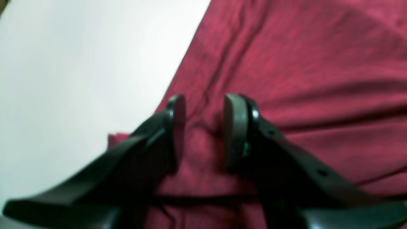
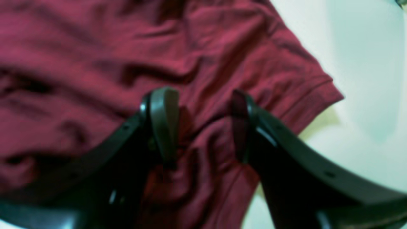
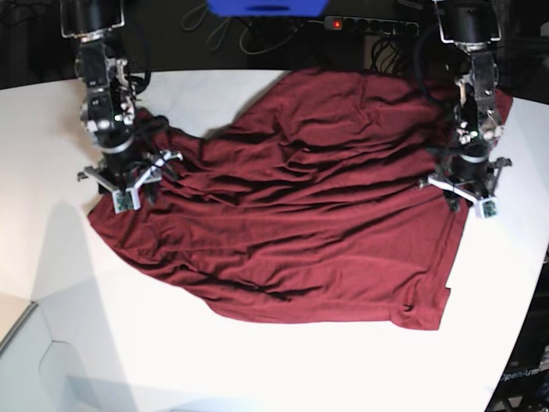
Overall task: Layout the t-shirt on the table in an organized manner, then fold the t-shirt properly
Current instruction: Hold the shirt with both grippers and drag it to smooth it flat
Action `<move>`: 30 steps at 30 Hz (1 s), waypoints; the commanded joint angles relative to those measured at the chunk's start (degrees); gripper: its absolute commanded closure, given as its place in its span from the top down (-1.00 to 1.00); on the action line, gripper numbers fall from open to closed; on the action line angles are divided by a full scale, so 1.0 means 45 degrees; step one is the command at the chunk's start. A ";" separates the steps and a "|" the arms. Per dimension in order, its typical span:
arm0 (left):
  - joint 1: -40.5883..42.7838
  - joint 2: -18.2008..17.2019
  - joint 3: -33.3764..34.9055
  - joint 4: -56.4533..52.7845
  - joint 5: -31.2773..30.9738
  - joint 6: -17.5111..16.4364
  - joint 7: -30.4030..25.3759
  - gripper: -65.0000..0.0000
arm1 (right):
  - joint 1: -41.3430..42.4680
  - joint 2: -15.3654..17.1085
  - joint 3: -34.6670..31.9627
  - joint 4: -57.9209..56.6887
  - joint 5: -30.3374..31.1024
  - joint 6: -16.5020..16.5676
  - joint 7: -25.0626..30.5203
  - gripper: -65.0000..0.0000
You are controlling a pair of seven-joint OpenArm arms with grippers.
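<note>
The dark maroon t-shirt (image 3: 300, 206) lies spread and wrinkled across the white table (image 3: 257, 369), its hem toward the near right. My left gripper (image 3: 461, 196) is above the shirt's right side, close to its edge. In the left wrist view this gripper (image 1: 205, 130) is open, with a raised fold of the t-shirt (image 1: 302, 79) between its fingers. My right gripper (image 3: 127, 184) is above the shirt's left end. In the right wrist view that gripper (image 2: 203, 124) is also open, astride a crease of the t-shirt (image 2: 95, 63) beside a hemmed sleeve (image 2: 314, 92).
A black power strip (image 3: 369, 24) and cables lie behind the table's far edge, beside a blue object (image 3: 266, 7). The table's curved edge runs along the near left (image 3: 26, 322) and drops to dark floor at the right (image 3: 527, 360).
</note>
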 commanded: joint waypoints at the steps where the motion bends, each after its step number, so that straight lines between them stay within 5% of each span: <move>1: -0.0237 -0.0171 -0.0057 0.0493 0.0011 0.0061 -0.0341 -0.39 | 0.0083 0.0116 0.0057 0.0478 0.0022 -0.0066 0.0364 -0.16; 7: -0.1409 -0.0151 0.0002 0.0708 0.0011 0.0061 -0.0341 -0.39 | -0.0035 0.0116 0.0115 0.1162 0.0022 -0.0066 0.0364 -0.16; 18: -0.5394 0.0513 0.0041 -0.5915 0.0148 -0.0017 -0.0478 -0.39 | 0.1939 -0.0313 0.0057 -0.1749 0.0002 -0.0066 0.0364 -0.16; 30: -0.2307 -0.0132 0.0002 -0.3922 0.0128 -0.0017 -0.0361 -0.39 | 0.0239 0.0449 0.0057 -0.0851 0.0002 -0.0066 0.0364 -0.16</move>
